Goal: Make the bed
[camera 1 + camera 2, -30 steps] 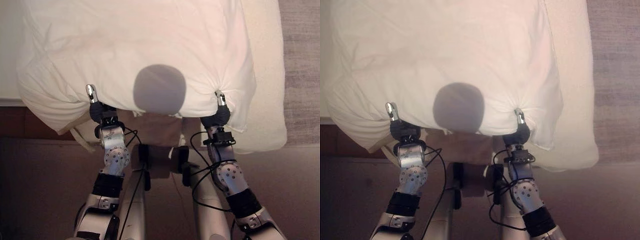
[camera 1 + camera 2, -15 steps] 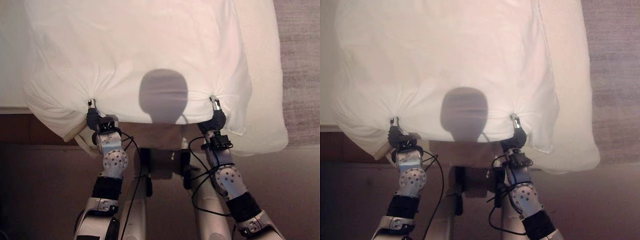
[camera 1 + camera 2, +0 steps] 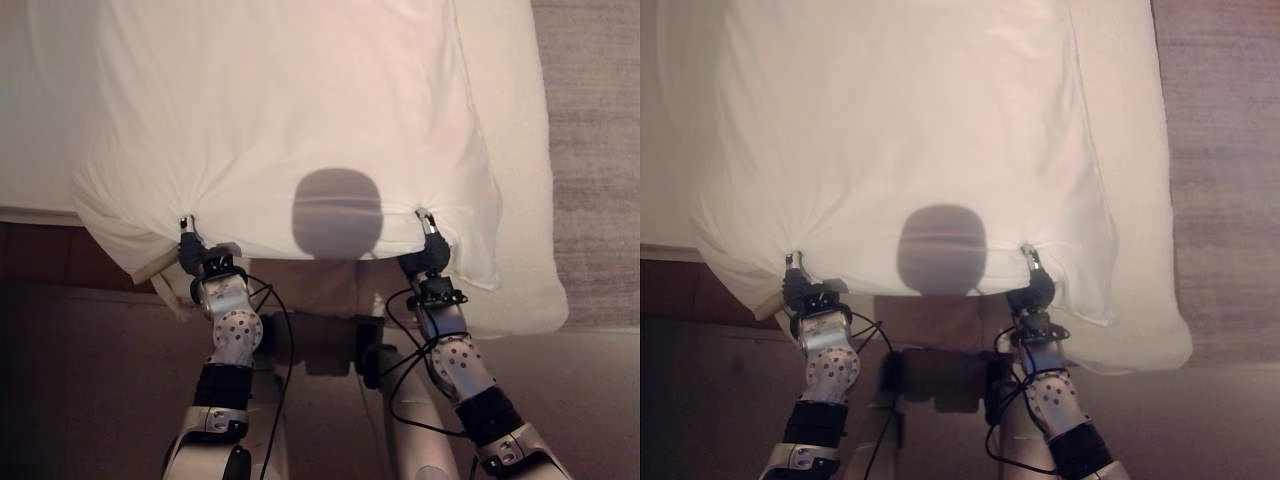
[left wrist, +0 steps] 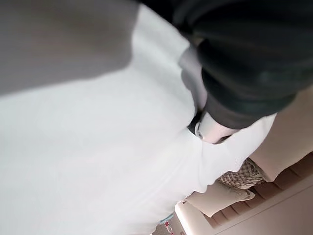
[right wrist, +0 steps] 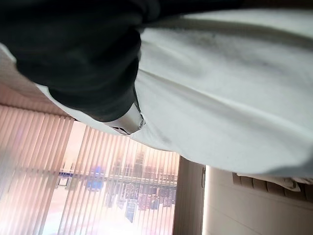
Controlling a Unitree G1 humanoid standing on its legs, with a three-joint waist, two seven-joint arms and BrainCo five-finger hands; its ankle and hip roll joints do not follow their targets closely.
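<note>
While the white duvet [image 3: 290, 110] is lying spread over the bed [image 3: 520, 150], its near edge is hanging just past the bed's end, where both hands are pinching it. The left hand [image 3: 192, 252] is gripping near one corner, the right hand [image 3: 430, 250] near the other, the cloth puckering at each.

A grey woven carpet [image 3: 595, 150] lies to the right. Pale vertical window blinds [image 5: 73, 181] glow with daylight. The floor [image 3: 80, 390] nearby is dark brown.
</note>
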